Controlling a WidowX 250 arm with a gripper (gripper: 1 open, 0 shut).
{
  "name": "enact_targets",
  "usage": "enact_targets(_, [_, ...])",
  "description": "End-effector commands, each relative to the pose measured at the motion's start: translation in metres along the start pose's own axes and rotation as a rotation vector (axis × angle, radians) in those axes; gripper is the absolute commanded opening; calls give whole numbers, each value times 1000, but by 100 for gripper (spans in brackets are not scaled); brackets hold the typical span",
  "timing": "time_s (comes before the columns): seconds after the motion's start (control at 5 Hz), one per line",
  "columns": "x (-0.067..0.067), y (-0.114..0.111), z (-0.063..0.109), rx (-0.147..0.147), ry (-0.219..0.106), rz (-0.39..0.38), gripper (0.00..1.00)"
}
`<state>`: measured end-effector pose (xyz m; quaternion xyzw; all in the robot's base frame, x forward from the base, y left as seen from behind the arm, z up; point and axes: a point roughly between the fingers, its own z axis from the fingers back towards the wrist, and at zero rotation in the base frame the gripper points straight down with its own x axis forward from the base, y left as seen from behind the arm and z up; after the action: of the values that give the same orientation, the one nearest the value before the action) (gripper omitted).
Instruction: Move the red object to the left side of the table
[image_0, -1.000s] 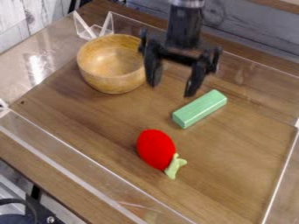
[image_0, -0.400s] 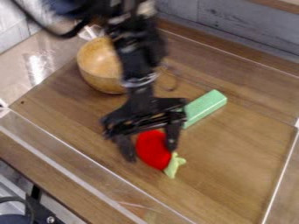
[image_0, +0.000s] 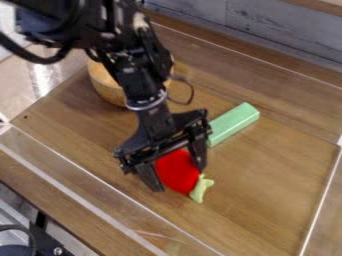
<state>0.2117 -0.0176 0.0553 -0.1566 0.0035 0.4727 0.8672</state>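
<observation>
Even, soft daylight is seen; glare whitens the acrylic walls (image_0: 54, 45) at upper left; the low-resolution frame is slightly blurred.

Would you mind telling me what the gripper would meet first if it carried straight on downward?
Most likely the red strawberry toy, which sits between the open gripper's fingers; below it lies the table.
</observation>
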Motion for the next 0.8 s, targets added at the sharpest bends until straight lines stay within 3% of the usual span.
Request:
enact_targets(0.0, [-1,-6,15,-30,-33,-50,100])
enact_targets(0.4, [-8,-11,26,-34,-74,-42,100])
enact_targets(0.6, [-20,-8,11,-33,-84,-45,100])
